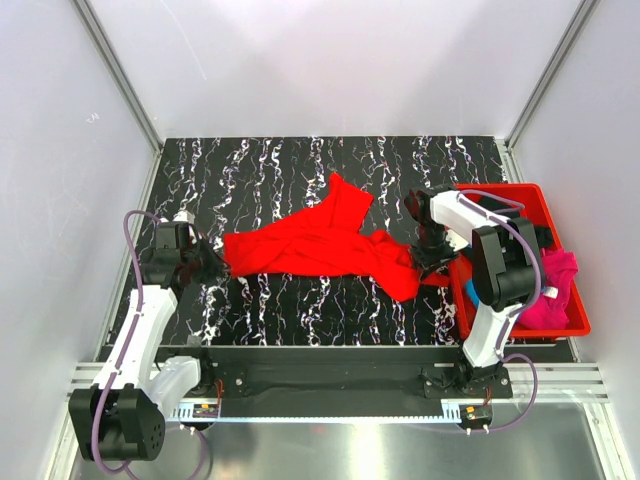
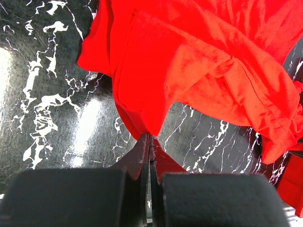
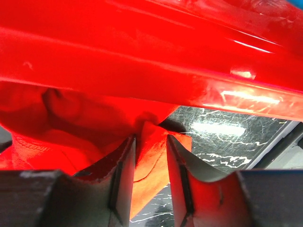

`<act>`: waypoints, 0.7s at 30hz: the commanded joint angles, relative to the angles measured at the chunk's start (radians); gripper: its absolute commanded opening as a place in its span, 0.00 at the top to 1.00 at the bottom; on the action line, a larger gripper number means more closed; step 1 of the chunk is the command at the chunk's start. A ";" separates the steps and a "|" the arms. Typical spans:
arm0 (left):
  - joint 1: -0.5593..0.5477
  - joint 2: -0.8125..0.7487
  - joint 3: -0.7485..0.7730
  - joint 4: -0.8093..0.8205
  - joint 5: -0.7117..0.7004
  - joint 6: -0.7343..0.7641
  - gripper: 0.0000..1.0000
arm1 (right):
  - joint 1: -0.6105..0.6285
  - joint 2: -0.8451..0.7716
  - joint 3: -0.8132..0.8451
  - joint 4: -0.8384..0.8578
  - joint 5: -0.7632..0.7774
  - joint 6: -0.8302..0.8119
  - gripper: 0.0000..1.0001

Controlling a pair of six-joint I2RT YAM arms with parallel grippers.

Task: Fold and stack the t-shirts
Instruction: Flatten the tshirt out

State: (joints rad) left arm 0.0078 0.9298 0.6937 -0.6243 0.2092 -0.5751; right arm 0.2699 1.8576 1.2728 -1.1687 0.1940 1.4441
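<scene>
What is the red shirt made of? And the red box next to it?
The red t-shirt looks like soft matte cloth, maybe cotton knit: it wrinkles, drapes and shows a stitched hem. The red bin looks like hard glossy plastic: its wall catches sharp bright highlights.

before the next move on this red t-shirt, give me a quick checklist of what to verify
1. Left tool shut on the edge of the red t-shirt: ok.
2. Right tool has a fold of the shirt between its jaws: ok.
3. Right tool's clamp on that fold is firm: cannot tell.
4. Shirt lies flat on the table: not ok. It is wrinkled and twisted, and bunched at its right end.
5. Shirt's right end is well away from the red bin: not ok. It sits close beside the bin's wall.
6. Other shirts are out of the way: ok. The pink t-shirt lies in the bin.
</scene>
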 commanded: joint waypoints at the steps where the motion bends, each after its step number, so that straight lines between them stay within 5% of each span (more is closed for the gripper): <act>1: -0.003 -0.023 0.012 0.054 0.025 0.006 1.00 | -0.003 -0.044 0.002 -0.048 0.050 0.068 0.62; 10: -0.003 -0.029 0.010 0.057 0.030 -0.002 1.00 | -0.005 -0.058 -0.027 -0.029 0.045 0.090 0.72; 13: -0.002 -0.032 0.013 0.052 0.027 -0.002 1.00 | -0.006 -0.074 -0.027 -0.035 0.065 0.091 0.87; 14: -0.003 -0.031 0.015 0.052 0.027 -0.002 1.00 | -0.006 -0.086 -0.020 -0.048 0.082 0.088 1.00; 21: -0.048 -0.013 0.070 0.051 -0.008 0.006 1.00 | -0.006 -0.218 0.062 -0.166 0.232 0.016 1.00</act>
State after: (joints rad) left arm -0.0059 0.9184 0.7013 -0.6117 0.2096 -0.5758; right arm 0.2680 1.7374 1.2732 -1.2423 0.2905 1.4803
